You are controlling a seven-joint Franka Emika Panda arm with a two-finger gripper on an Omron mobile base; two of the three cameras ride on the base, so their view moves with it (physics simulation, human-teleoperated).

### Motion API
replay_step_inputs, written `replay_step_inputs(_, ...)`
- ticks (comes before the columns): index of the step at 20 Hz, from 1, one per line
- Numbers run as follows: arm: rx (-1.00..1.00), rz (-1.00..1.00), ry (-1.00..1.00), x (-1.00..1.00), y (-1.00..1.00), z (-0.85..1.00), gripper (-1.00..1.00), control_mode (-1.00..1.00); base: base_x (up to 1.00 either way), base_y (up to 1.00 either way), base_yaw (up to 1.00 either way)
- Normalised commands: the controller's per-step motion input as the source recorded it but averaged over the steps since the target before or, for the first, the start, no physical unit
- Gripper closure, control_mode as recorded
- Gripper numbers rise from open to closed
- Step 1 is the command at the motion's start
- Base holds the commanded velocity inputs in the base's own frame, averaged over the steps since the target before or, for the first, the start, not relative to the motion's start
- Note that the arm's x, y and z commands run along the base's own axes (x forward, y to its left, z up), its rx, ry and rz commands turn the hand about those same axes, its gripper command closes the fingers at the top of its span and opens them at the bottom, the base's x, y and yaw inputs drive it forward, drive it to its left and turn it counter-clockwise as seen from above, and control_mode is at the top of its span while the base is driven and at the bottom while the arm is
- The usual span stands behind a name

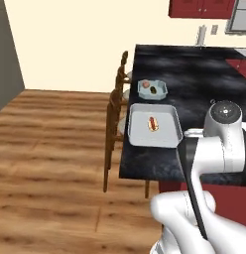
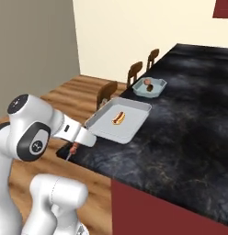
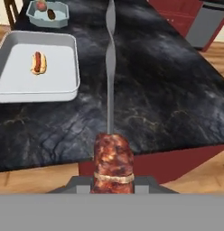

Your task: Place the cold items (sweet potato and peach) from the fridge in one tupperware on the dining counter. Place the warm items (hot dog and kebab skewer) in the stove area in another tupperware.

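On the dining counter [image 1: 194,79], the large tupperware [image 1: 170,124] holding the hot dog [image 1: 153,123] sits at the near edge, the small tupperware [image 1: 163,91] with two items just behind it, chairs [image 1: 116,106] alongside; kebab skewer [image 3: 111,153] clamped in gripper [image 3: 113,180], before the counter.

Simulated kitchen, evenly lit. Dark marbled counter [image 1: 194,79] on a red base, wooden chairs [image 1: 115,114] tucked along its left edge. Warm wood-plank floor [image 1: 50,163], cream wall [image 1: 85,39] behind, red cabinets [image 1: 199,7] high at the back.
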Motion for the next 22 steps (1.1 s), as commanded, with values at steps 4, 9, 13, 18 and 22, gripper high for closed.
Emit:
replay_step_inputs(4,0.00,0.00,0.00,0.00,0.00,0.00,1.00,1.00,0.49,0.61,-0.18)
replay_step_inputs(9,0.00,0.00,0.00,0.00,0.00,0.00,1.00,1.00,0.98,0.19,0.00)
replay_step_inputs(13,0.00,0.00,0.00,0.00,0.00,0.00,1.00,1.00,1.00,-0.03,0.03)
replay_step_inputs(18,0.02,0.20,0.35,1.00,-0.18,0.00,1.00,-1.00,0.00,0.00,0.00)
replay_step_inputs(22,0.00,0.28,0.47,1.00,-0.27,-0.12,1.00,-1.00,0.00,0.00,0.00)
